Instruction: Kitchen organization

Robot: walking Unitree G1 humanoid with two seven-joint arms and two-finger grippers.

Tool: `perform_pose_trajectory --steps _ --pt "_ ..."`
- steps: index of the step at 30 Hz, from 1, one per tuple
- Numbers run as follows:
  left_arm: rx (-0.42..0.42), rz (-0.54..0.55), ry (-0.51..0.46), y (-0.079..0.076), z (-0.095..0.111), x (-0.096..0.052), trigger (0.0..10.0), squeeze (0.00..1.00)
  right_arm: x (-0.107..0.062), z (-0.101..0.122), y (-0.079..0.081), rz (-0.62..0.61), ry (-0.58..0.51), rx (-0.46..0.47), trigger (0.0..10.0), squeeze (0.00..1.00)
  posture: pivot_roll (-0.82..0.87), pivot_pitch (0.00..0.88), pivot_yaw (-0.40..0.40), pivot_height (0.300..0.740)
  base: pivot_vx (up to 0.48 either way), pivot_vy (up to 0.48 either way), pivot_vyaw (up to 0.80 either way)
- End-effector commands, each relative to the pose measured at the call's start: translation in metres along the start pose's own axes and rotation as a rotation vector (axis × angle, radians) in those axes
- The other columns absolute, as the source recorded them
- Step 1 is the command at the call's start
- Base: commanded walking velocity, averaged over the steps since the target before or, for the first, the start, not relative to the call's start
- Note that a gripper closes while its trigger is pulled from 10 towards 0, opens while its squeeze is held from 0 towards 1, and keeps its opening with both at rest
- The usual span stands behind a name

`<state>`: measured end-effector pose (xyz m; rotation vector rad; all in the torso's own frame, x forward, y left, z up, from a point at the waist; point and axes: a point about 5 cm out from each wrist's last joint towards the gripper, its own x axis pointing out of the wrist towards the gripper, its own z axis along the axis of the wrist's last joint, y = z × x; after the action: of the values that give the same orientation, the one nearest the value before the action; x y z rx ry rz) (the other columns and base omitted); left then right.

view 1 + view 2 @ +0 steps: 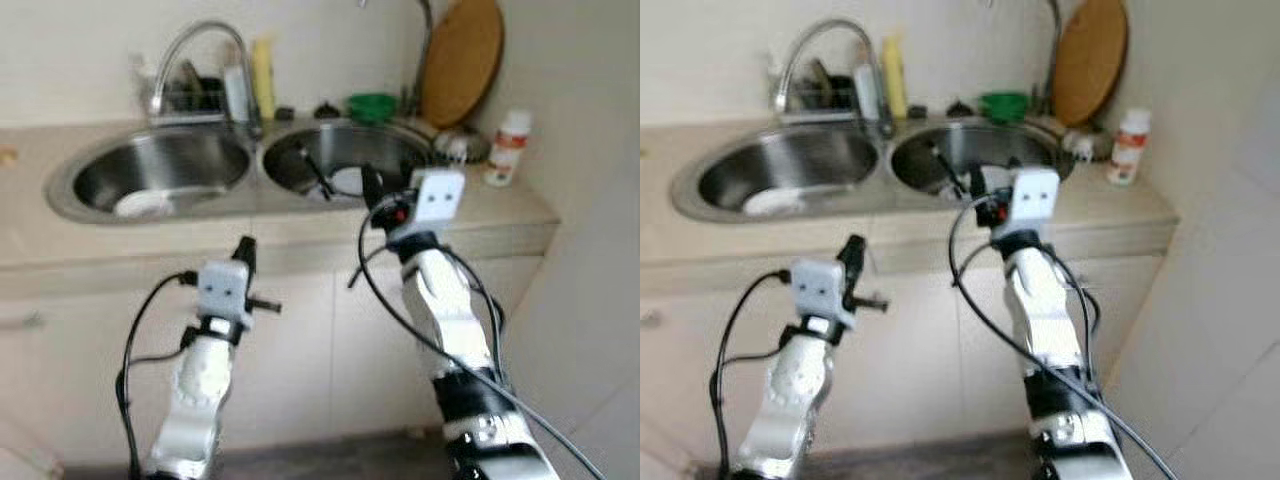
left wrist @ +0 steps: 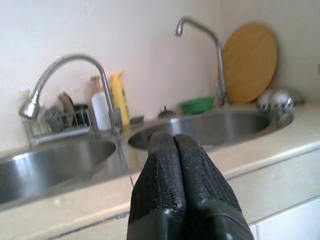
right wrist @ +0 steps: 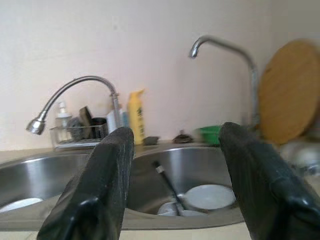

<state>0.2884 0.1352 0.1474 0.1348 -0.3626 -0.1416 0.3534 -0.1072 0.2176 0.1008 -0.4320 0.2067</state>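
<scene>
A steel double sink is set in the beige counter (image 1: 500, 205). The left basin (image 1: 190, 160) holds a white plate (image 1: 145, 203). In the right basin (image 1: 400, 150) lie white dishes (image 3: 209, 196) and a black-handled utensil (image 3: 167, 182). My right gripper (image 3: 175, 132) is open, held at the counter's front edge facing the right basin, with nothing between its fingers. My left gripper (image 2: 173, 137) is shut and empty. It hovers lower, in front of the counter edge between the two basins.
A curved faucet (image 1: 200, 45), a yellow bottle (image 1: 263, 78) and a small rack (image 1: 190, 95) stand behind the sink. A green bowl (image 1: 372, 105), a round wooden board (image 1: 460, 60) and a red-labelled white bottle (image 1: 508, 148) sit at the right. Cabinet doors (image 1: 300, 350) lie below; a wall closes the right.
</scene>
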Motion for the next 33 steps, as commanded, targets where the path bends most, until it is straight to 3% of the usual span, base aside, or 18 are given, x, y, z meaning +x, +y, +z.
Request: perform_pose_trajectory --steps 1,6,19,33 --pt "0.007 0.012 0.017 0.005 -0.003 -0.002 10.0 0.0 -0.002 -0.002 0.006 0.024 0.016 -0.006 10.0 0.0 -0.04 0.0 0.018 0.74 0.0 0.431 0.0" --pt "0.009 0.009 0.021 0.004 -0.003 -0.002 10.0 0.0 -0.007 -0.007 0.005 0.029 0.039 -0.02 10.0 0.0 -0.04 0.0 0.017 0.74 0.0 0.452 0.0" --pt "0.016 -0.003 0.036 0.003 -0.007 -0.008 10.0 0.0 -0.039 -0.028 0.008 0.088 0.124 -0.096 10.0 0.0 -0.04 0.0 0.019 0.74 0.0 0.458 0.0" --pt "0.027 -0.005 0.026 0.004 -0.006 -0.007 10.0 0.0 -0.051 -0.036 -0.007 0.022 0.175 -0.171 10.0 0.0 -0.05 0.0 0.025 0.74 0.0 0.39 -0.8"
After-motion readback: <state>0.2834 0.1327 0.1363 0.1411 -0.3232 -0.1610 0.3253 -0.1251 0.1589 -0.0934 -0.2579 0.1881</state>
